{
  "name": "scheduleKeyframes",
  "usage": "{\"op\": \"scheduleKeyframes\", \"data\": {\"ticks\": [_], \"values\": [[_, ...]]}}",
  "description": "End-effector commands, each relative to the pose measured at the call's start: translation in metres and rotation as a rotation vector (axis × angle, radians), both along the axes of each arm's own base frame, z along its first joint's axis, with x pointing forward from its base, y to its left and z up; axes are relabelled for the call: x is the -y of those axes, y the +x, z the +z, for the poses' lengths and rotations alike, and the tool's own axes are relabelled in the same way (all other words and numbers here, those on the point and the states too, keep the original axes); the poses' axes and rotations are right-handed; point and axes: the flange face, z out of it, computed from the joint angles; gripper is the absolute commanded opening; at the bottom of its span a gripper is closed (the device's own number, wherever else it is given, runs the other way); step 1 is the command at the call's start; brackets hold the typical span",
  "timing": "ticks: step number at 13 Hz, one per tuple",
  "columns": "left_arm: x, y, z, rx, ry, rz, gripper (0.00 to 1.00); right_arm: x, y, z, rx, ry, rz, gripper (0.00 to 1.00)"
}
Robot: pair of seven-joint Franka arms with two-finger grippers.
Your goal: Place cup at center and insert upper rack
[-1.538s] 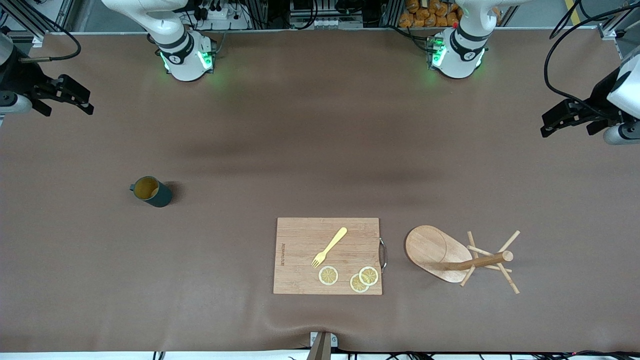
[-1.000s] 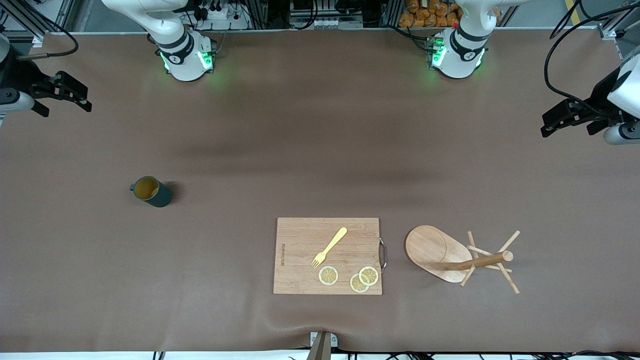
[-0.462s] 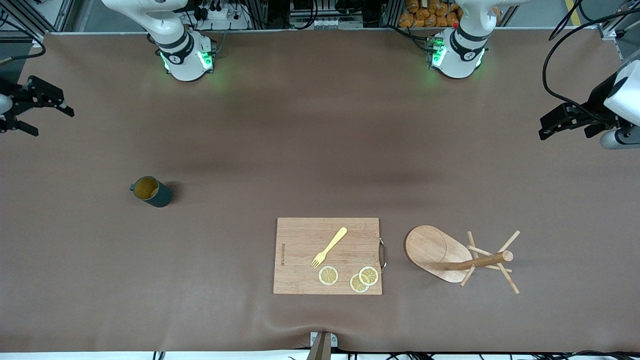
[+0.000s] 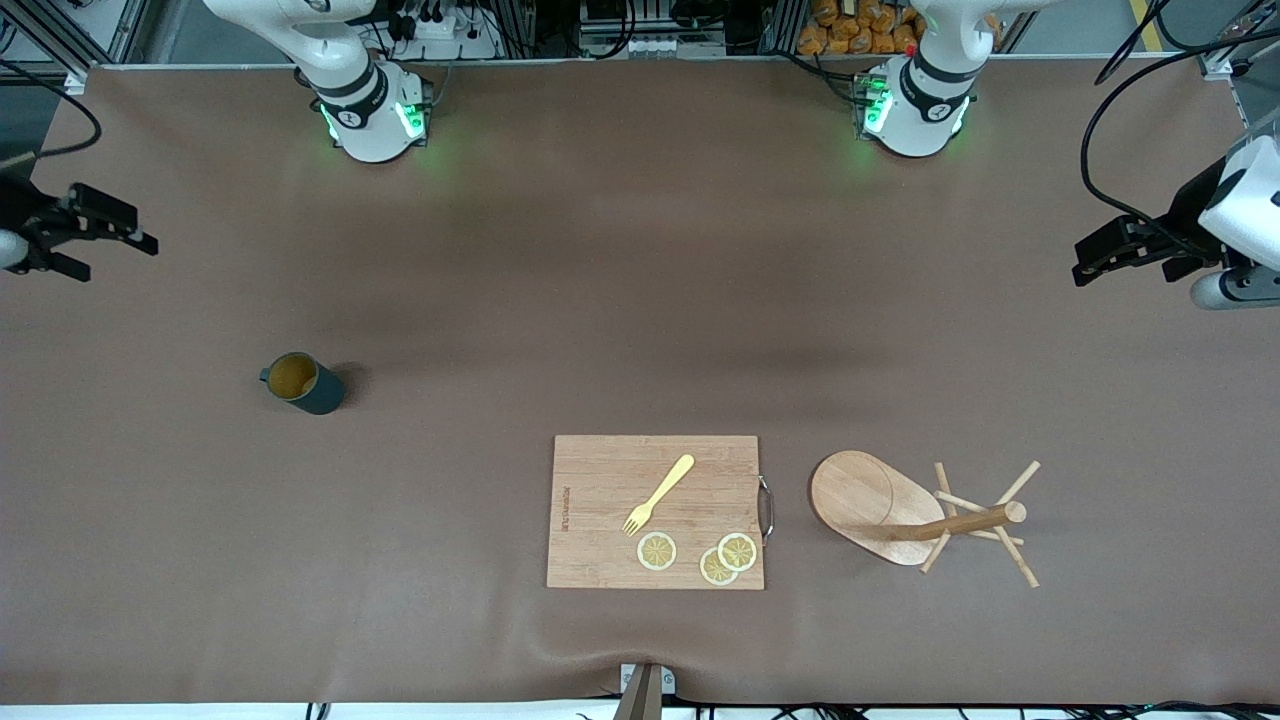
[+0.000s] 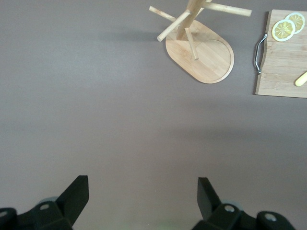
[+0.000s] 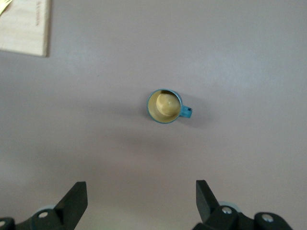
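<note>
Front view showed the task barely begun. The cup [image 4: 303, 383] stood upright on the brown surface [image 4: 600, 280] toward the right arm's end, well apart from the middle, its handle turned toward that end. The upper rack [image 4: 905, 512] stood near the left arm's end, beside the cutting board [image 4: 655, 511], untouched. Judging from this, both steps were left: carrying the cup to the center, then bringing the rack to it.

The right gripper [image 4: 95, 232] hung over the edge of the surface at the right arm's end, jaws released and empty; its wrist view had the cup [image 6: 165, 107] well clear of the fingertips [image 6: 74, 199]. The left gripper [image 4: 1115, 250] hung over the edge at the left arm's end, jaws likewise spread and holding nothing, with the rack [image 5: 199, 48] well apart from it.

A line of small print ran along one short edge of the cutting board, too small to read. A yellow fork [image 4: 660, 494] and three lemon slices [image 4: 700, 553] lay on the board.
</note>
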Motion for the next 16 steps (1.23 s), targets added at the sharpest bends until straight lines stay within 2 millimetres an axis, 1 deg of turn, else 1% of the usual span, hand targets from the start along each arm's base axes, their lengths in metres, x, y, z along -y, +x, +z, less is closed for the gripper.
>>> {"op": "scheduleKeyframes", "data": {"ticks": [1,3,4,8,10,11,12,13,16], "values": [[0.0,0.002,0.004,0.003,-0.021,0.014,1.0,-0.029,0.034,-0.045,-0.067,-0.036,-0.206,1.0],[0.002,0.005,0.0,-0.003,-0.021,0.012,1.0,-0.048,0.056,-0.087,-0.105,-0.073,-0.339,1.0],[0.004,0.004,0.0,-0.003,-0.021,0.009,1.0,-0.057,0.064,-0.105,-0.115,-0.088,-0.369,1.0],[0.013,0.015,-0.018,-0.03,-0.049,0.0,1.0,-0.075,0.081,-0.168,-0.183,-0.145,-0.521,1.0],[0.015,0.015,-0.018,-0.031,-0.061,-0.005,1.0,-0.073,0.08,-0.212,-0.171,-0.164,-0.553,1.0],[0.02,0.014,-0.017,-0.029,-0.061,-0.011,1.0,-0.072,0.076,-0.234,-0.156,-0.171,-0.561,1.0],[0.022,0.012,-0.016,-0.032,-0.056,-0.013,1.0,-0.074,0.074,-0.25,-0.145,-0.179,-0.561,1.0],[0.025,0.01,-0.015,-0.038,-0.053,-0.018,1.0,-0.075,0.073,-0.26,-0.151,-0.186,-0.56,1.0],[0.021,0.012,-0.018,-0.045,-0.048,-0.013,1.0,-0.078,0.074,-0.28,-0.159,-0.2,-0.558,1.0]]}}
